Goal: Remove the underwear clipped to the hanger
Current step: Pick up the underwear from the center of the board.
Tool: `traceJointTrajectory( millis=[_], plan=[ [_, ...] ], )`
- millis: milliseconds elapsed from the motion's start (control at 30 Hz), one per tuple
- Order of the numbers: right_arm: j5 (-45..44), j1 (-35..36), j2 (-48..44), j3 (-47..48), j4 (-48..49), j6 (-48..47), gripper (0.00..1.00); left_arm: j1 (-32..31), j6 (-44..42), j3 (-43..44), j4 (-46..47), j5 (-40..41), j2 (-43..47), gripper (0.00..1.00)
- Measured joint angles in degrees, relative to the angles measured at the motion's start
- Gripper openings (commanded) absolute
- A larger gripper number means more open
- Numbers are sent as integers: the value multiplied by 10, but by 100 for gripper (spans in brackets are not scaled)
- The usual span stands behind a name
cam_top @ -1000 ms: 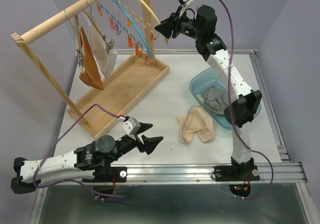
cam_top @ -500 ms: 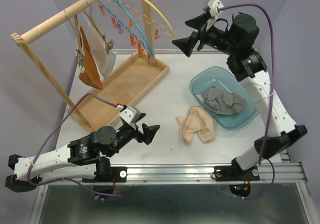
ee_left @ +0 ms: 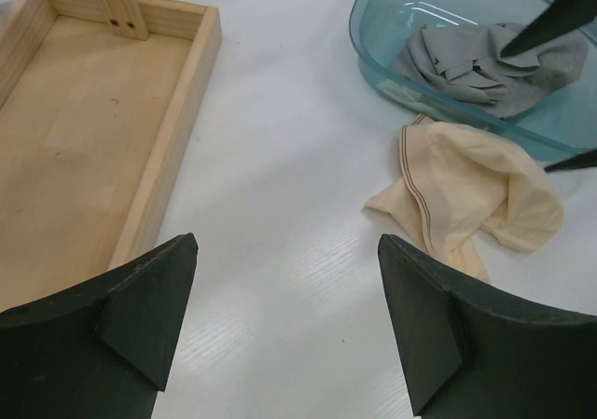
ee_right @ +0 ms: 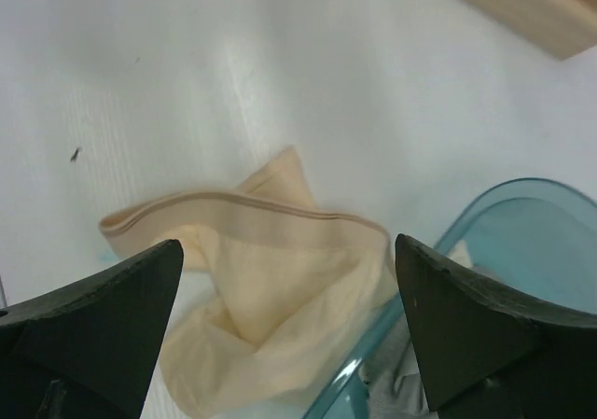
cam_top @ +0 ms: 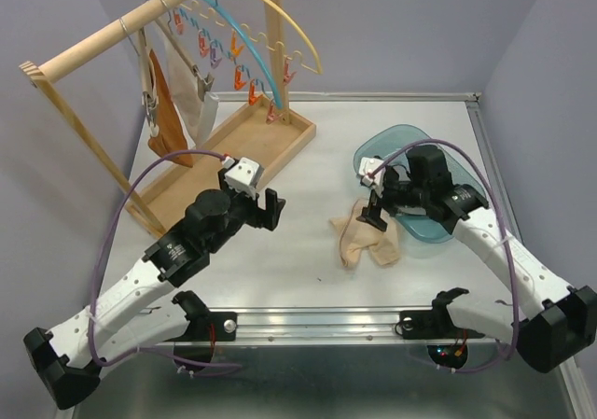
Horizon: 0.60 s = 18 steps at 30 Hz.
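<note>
Tabletop (cam_top: 308, 162): R arm (cam_top: 490, 242) dropped low over beige underwear (cam_top: 362, 242), jaws wide.

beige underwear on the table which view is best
Left wrist: the beige underwear shows almost whole. Right wrist is closer but its fingers crop it; top external shows it small, partly under the right tool.

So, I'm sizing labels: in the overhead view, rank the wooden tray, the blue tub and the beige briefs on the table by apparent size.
1. Wooden tray, clearly largest.
2. Blue tub, though partly covered.
3. Beige briefs, smallest.
</note>
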<state>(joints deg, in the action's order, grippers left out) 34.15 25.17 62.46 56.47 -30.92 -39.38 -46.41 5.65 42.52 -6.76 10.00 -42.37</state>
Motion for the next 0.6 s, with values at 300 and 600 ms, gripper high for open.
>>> traceJointTrajectory(
  millis=[300, 600],
  plan=[
    [17, 1, 77, -96, -33, -138, 100, 59, 4, -35, -8, -35, -18, 93],
    [-21, 12, 104, -124, -1, -163, 100, 85, 5, -44, 14, -39, 47, 93]
  ],
)
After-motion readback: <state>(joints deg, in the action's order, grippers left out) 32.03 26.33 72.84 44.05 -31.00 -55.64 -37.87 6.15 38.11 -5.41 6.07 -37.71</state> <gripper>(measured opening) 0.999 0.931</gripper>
